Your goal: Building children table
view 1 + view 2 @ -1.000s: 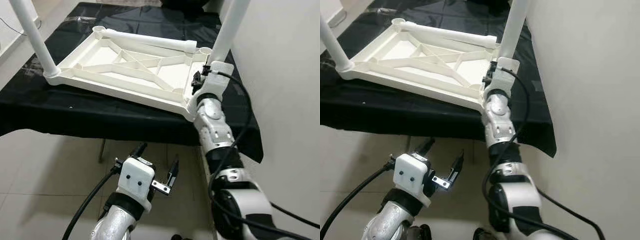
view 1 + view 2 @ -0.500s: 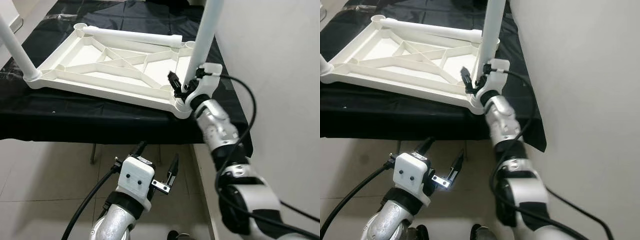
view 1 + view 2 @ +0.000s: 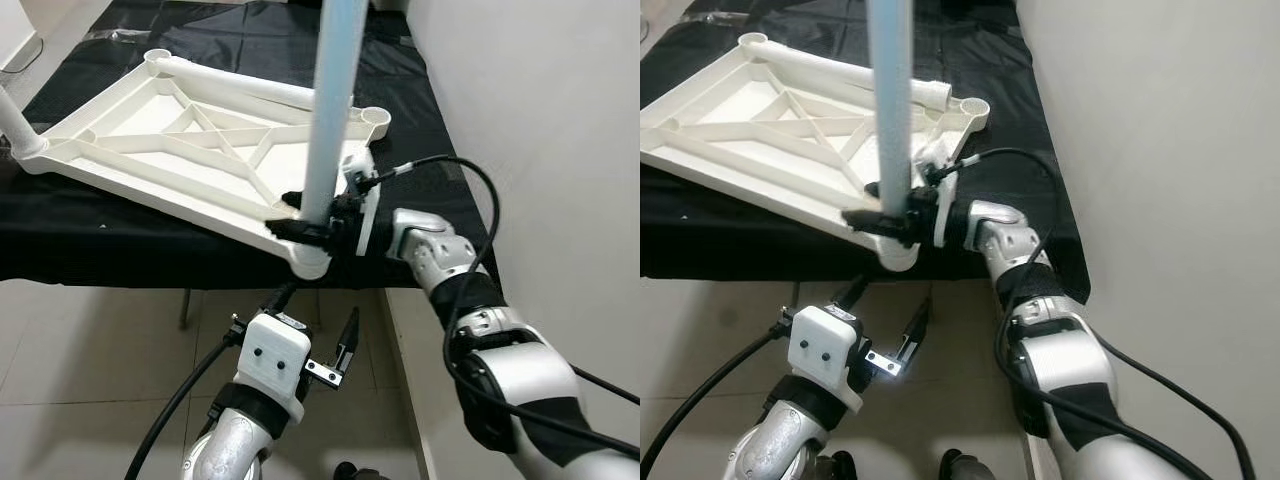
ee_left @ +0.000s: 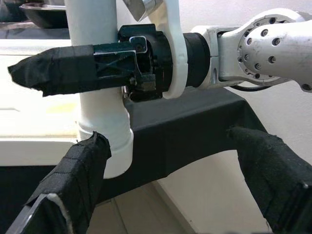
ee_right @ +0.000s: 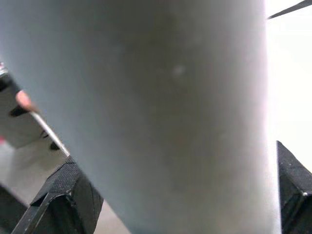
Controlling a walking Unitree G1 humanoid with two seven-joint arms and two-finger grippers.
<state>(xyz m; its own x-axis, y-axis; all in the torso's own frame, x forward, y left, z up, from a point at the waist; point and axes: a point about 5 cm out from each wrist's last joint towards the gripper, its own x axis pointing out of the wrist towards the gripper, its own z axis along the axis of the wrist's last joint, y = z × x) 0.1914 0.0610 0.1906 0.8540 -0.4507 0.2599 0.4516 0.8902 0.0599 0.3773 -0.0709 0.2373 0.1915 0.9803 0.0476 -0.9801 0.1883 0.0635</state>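
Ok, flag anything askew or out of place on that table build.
One loose leg lies flat across the upturned tabletop instead of standing in a corner socket. The right gripper clamps the upright leg at the near corner, which overhangs the black-covered table's edge.

One tabletop (image 3: pixel 150 160); three legs: two upright (image 3: pixel 325 120) (image 3: pixel 12 125), one lying (image 3: pixel 240 85); two grippers (image 3: pixel 300 222) (image 3: pixel 315 325).

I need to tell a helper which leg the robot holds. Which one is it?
On the black-draped table lies an upturned white tabletop. The leg stands upright in its near corner by the wall, with the right claw clamped round its base; another lies flat along the far rim.
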